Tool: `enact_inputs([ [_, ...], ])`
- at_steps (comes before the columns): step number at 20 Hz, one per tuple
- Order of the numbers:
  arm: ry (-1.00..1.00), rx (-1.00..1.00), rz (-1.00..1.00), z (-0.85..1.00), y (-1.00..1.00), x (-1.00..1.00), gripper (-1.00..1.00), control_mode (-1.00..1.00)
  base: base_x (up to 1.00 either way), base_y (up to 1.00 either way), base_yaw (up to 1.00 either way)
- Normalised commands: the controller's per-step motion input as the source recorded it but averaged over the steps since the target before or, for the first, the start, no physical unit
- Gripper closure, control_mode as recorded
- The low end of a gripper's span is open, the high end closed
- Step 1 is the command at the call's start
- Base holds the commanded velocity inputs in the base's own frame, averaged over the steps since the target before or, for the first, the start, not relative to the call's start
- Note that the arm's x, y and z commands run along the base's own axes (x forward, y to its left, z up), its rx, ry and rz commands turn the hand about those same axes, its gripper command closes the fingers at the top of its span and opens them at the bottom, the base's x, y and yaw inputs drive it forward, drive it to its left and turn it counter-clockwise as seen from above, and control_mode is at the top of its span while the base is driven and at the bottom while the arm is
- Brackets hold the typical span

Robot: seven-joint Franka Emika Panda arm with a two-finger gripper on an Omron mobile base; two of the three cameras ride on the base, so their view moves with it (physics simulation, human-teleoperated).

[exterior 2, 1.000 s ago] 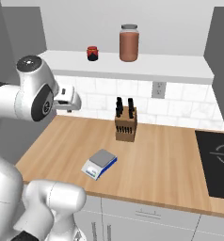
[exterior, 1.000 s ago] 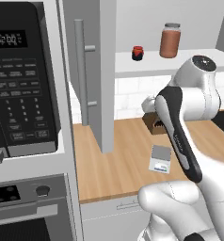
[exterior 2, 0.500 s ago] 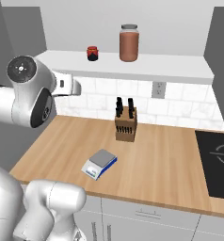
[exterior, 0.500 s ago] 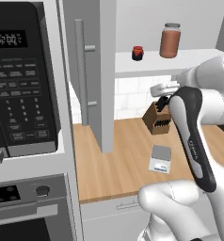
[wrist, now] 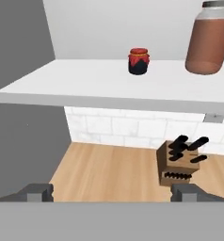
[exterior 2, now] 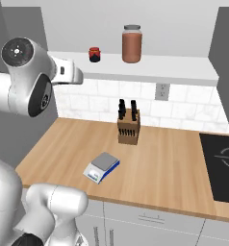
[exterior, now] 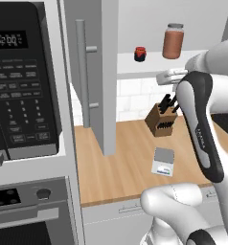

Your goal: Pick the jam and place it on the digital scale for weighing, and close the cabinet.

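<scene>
Tall jar (wrist: pixel 211 37) cropped by frame; fingers (wrist: pixel 38 192) barely visible

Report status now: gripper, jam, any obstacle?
Gripper open, empty, facing shelf. Jam on cabinet shelf, untouched. Tall jar beside it, apart; path clear.

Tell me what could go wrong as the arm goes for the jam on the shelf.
1. The jam sits well back on the shelf, and the open gripper is below shelf level, so it could hit the shelf's front edge.
2. The taller jar shares the shelf; a wide approach could knock it.
3. The open cabinet door juts out over the counter, close to the arm's swing.
</scene>
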Motion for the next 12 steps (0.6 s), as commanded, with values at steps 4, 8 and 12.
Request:
enact_inputs([
  [4, -0.21, 0.00, 0.00, 0.34, -0.14, 0.00, -1.00, -1.00, 0.00, 0.00, 0.00],
  [8, -0.03, -0.05, 0.00, 0.21, 0.00, 0.11, -1.00, -1.00, 0.00, 0.00, 0.00],
  [12, 0.00, -0.05, -0.03, 0.26, 0.00, 0.29, -1.00, -1.00, 0.00, 0.00, 0.00],
])
